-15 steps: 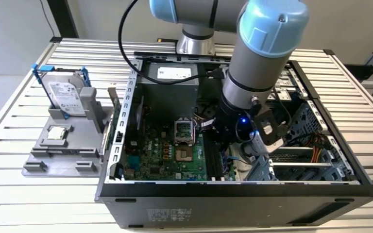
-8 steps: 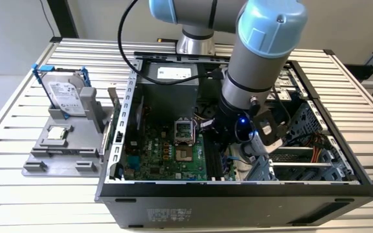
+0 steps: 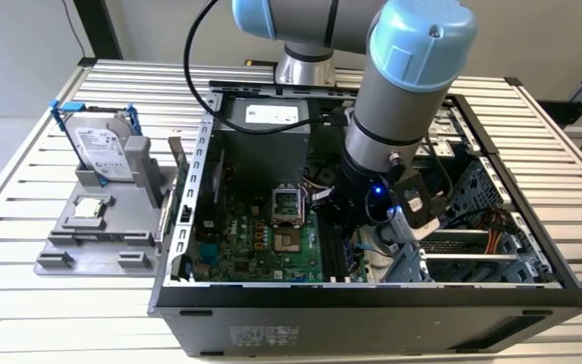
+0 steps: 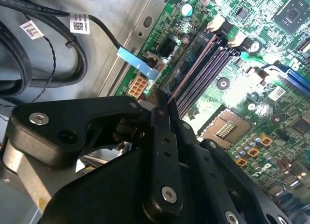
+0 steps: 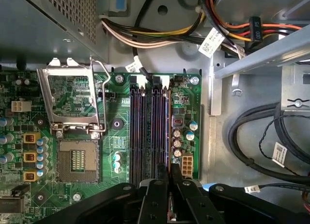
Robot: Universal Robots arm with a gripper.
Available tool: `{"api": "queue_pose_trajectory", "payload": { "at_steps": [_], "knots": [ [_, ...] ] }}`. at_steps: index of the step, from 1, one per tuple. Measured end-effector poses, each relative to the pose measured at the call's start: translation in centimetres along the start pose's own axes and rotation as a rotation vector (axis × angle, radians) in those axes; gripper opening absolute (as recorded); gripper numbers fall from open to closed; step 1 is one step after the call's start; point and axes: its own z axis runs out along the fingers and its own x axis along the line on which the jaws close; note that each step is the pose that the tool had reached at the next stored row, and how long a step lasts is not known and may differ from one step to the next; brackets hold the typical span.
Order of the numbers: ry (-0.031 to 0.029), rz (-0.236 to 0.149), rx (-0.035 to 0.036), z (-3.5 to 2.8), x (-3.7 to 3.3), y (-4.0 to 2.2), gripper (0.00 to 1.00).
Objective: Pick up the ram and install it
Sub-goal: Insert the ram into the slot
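There are one ram (image 4: pixel 191 70), one tool (image 5: pixel 169 175), one hard drive (image 3: pixel 101 144), one processor chip (image 3: pixel 90 207) and four memory slots (image 5: pixel 137 132).

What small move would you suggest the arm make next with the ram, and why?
Probably a short, straight press downward. The gripper appears shut on the ram, whose thin edge runs in line with the memory slots just below it. I cannot tell whether it is seated yet.

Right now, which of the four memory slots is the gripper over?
The end slot farthest from the processor socket, beside the capacitors. The gripper holds the ram edge-on along it; the other three sit nearer the socket.
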Motion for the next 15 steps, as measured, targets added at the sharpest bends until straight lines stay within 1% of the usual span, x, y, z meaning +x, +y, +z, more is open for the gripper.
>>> {"api": "queue_pose_trajectory", "payload": {
  "at_steps": [12, 14, 15],
  "knots": [
    [0.0007, 0.0, 0.0039, 0.02, 0.07, 0.01, 0.0],
    [0.0007, 0.0, 0.0047, -0.22, 0.07, 0.01, 0.0],
    [0.0008, 0.0, 0.0052, -0.48, 0.07, 0.01, 0.0]
  ]
}}
